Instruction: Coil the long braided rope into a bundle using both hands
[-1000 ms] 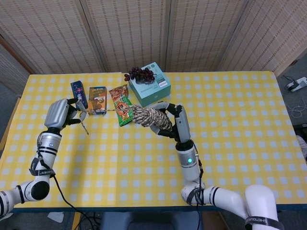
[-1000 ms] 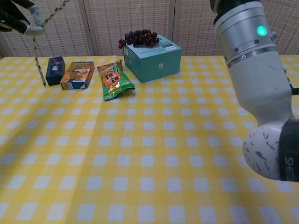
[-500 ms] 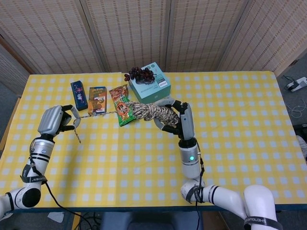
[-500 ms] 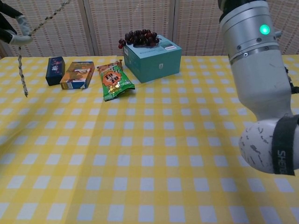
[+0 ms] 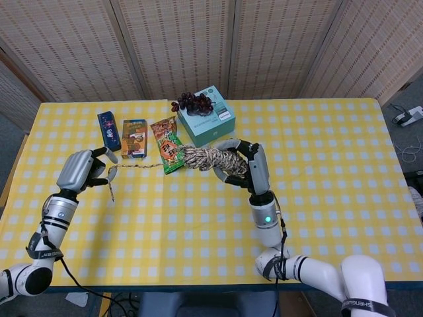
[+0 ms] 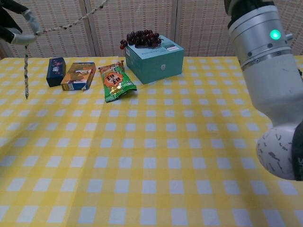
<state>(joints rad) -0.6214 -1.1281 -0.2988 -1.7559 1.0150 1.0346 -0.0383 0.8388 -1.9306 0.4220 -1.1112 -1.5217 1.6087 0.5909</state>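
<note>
The braided rope is mostly wound into a thick coil (image 5: 213, 159) that my right hand (image 5: 241, 165) grips above the table's middle. A loose strand (image 5: 142, 166) runs from the coil leftward to my left hand (image 5: 82, 171), where it lies over one open finger near the end; a short tail (image 5: 110, 189) hangs down from that hand. In the chest view only the fingertips of the left hand (image 6: 18, 31) show at the top left, with the strand (image 6: 71, 22) slanting up to the right and the tail (image 6: 26, 75) dangling. The right forearm (image 6: 267, 75) fills the chest view's right side; its hand is out of frame there.
On the yellow checked table (image 5: 317, 172) at the back stand a teal box (image 5: 206, 123) with dark grapes (image 5: 192, 102) on it, a green snack bag (image 5: 167, 144), an orange box (image 5: 134, 137) and a small blue box (image 5: 108, 129).
The left hand has swung out left and come partway back, lower than a second ago, so the strand now runs flatter. The right hand with the coil has turned slightly.
</note>
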